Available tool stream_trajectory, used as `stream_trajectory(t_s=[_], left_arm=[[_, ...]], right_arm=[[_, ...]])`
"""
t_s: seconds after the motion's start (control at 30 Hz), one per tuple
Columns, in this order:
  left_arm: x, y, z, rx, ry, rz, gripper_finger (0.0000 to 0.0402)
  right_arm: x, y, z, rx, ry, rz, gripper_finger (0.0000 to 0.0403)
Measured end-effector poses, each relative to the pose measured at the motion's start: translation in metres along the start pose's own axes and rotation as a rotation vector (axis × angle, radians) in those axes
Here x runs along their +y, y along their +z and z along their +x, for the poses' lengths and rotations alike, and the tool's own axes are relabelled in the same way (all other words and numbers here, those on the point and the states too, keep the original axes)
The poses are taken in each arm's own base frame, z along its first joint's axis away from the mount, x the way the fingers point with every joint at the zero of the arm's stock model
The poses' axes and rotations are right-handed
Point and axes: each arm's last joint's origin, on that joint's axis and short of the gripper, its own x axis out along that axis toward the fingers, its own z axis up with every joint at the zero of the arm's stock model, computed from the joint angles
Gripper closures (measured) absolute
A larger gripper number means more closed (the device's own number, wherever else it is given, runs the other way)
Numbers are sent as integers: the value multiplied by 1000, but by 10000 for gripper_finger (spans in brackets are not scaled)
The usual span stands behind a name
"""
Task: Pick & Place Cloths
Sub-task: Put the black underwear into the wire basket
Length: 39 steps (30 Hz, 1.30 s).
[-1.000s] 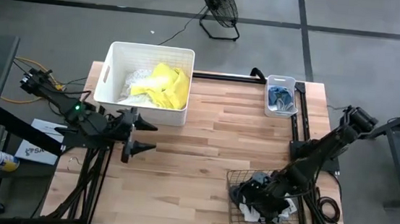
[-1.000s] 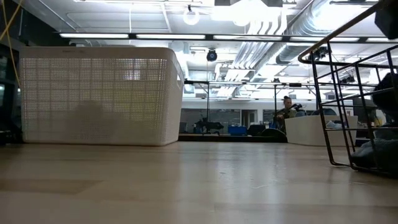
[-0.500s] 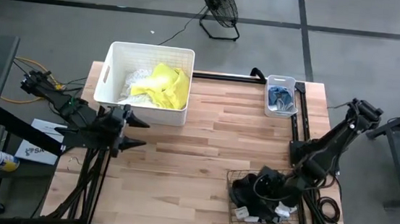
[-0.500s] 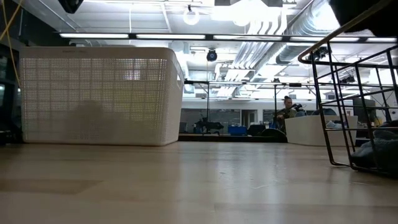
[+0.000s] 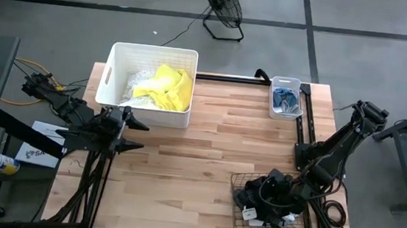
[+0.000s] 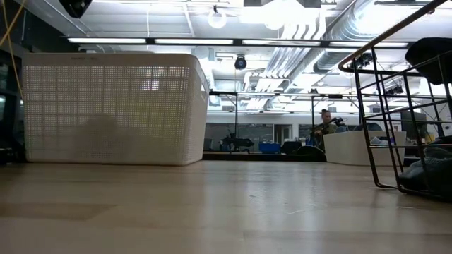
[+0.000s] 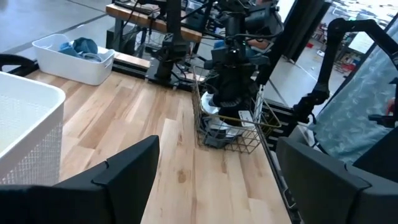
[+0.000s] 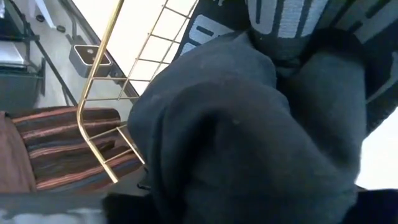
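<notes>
A neon yellow cloth (image 5: 169,87) lies crumpled in the white tub (image 5: 117,50), draped over a white cloth (image 5: 138,87) beside it. A blue cloth sits bunched in a little white tray (image 5: 298,85). Black cloths with white print (image 5: 258,201) — a rumpled heap — fill the wire basket (image 5: 234,224) at the table's near right corner.

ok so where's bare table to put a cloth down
The widest free patch is the wood between the white tub, the small tray and the wire basket. The front strip left of the basket is bare too. It is crowded at the basket, where the right claw sits among dark cloths.
</notes>
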Motion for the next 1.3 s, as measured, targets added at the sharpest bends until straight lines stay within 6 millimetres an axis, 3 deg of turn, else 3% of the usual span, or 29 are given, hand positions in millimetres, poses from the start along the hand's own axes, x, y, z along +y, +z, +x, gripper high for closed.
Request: stream_trajectory(t_s=[0.27,0.5,0.93,1.3], left_arm=[[0,0,0,0,0,4,83],[0,0,0,0,0,29,83],[0,0,0,-1,3,28,83],[0,0,0,1,-3,24,83]], right_arm=[[0,0,0,6,0,34,217],[-5,1,0,112,-67,51,212],[-2,1,0,122,-31,47,100],[-3,-3,-3,250,-54,104,88]])
